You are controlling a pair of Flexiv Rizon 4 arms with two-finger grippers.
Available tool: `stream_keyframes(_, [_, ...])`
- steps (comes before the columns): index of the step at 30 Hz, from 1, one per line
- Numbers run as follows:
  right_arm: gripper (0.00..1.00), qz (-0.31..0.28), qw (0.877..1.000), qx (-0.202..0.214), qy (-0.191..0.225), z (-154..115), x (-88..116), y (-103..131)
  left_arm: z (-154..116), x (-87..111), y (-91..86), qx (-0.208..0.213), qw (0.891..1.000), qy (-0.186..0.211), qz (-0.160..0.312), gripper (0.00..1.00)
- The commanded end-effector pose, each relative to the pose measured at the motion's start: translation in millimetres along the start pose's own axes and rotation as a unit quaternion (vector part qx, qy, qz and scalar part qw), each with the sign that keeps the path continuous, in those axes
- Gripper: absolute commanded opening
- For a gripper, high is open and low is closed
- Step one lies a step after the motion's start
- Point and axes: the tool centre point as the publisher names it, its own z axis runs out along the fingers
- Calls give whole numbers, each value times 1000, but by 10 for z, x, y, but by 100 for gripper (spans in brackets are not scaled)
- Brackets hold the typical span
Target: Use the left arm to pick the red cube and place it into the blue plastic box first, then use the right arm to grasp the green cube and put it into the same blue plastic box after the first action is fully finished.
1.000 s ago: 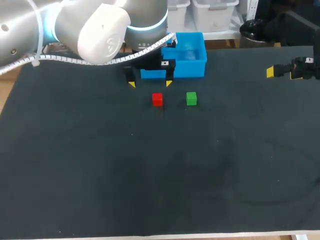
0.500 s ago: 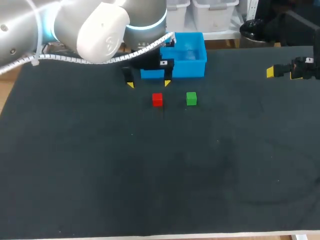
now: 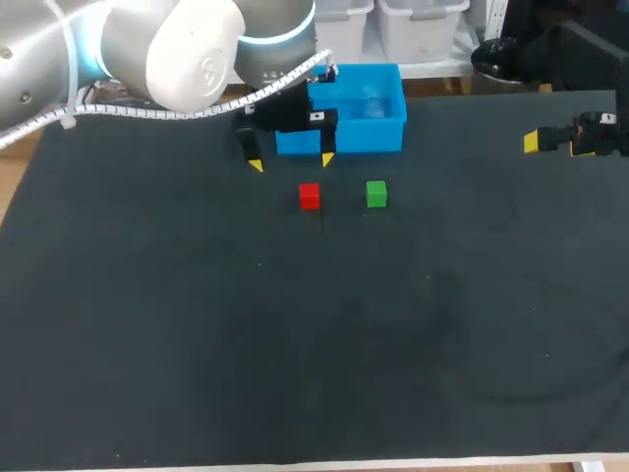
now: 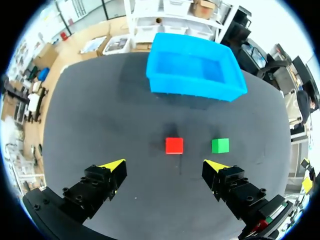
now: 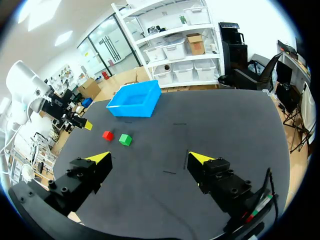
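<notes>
Left gripper [image 4: 165, 166] hung wide open and empty, and the red cube [image 4: 174, 145] lay just ahead of it, the green cube [image 4: 220, 145] beside. The red cube looked small, light and stiff, so its two flat opposite sides should give good hold. Farther stood the blue box [image 4: 192, 89]

Robotics lab, manipulation test bench. Evidence: two industrial arms, left arm [image 3: 187, 59] with spiral-wrapped cabling and right arm [image 3: 600, 133], share one table [image 3: 295, 344] covered in a plain black mat. Left gripper [image 4: 165, 163] and right gripper [image 5: 150, 156] are yellow-tipped two-finger units. Props are bare test pieces (generic coloured blocks): red cube [image 3: 310, 196], green cube [image 3: 376, 194], blue plastic box [image 3: 378, 133].
</notes>
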Motion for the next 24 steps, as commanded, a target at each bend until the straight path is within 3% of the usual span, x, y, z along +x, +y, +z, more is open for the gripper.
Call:
stream_keyframes(1, [100, 0, 1000, 1, 0, 0, 0, 1, 106, -112, -144, -9, 1000, 16, 6, 100])
stream_keyframes(6, [100, 0, 1000, 1, 0, 0, 0, 1, 198, -153, -233, -23, 999, 20, 18, 100])
stream_keyframes(13, [100, 0, 1000, 1, 0, 0, 0, 1, 390, -181, -212, -50, 998, 31, -4, 100])
stream_keyframes(24, [100, 0, 1000, 1, 0, 0, 0, 1, 543, -134, -228, -42, 998, 39, -23, 100])
